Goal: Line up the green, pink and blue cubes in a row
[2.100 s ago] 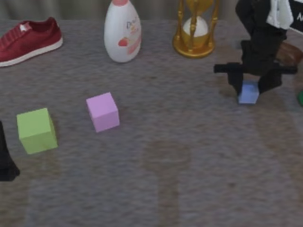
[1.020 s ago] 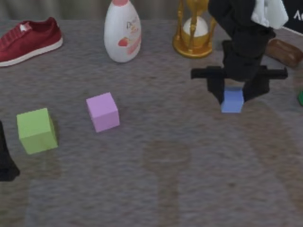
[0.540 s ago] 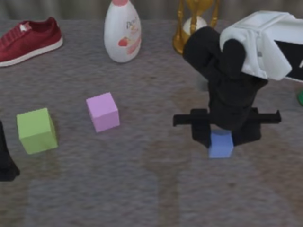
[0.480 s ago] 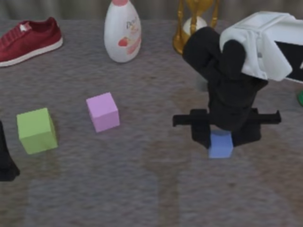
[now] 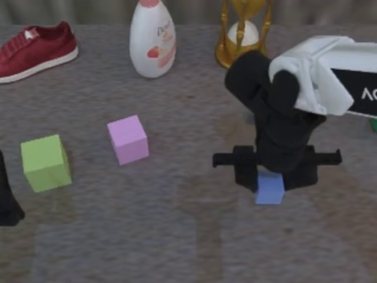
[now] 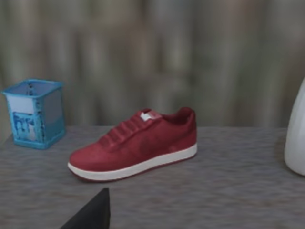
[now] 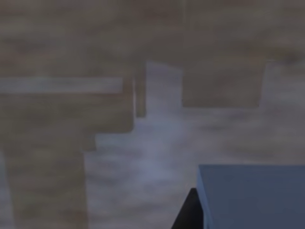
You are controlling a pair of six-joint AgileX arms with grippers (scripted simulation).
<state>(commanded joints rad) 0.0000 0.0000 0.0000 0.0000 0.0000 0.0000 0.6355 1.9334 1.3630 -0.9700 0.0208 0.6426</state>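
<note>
The right end effector (image 5: 270, 177) grips the blue cube (image 5: 270, 190) between its fingers, well right of the pink cube (image 5: 128, 139) — the green cube (image 5: 45, 163) lies just beyond pink. The row's open end lies leftward, toward pink. The left arm sits parked beside green.

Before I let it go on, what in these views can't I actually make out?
- Whether the blue cube touches the table: top view, right gripper and wrist cover it; right wrist view cuts the cube at its edge.
- Left gripper: top view's left edge cuts it off.
- Green object: sliver at the right edge, behind the right arm.
</note>
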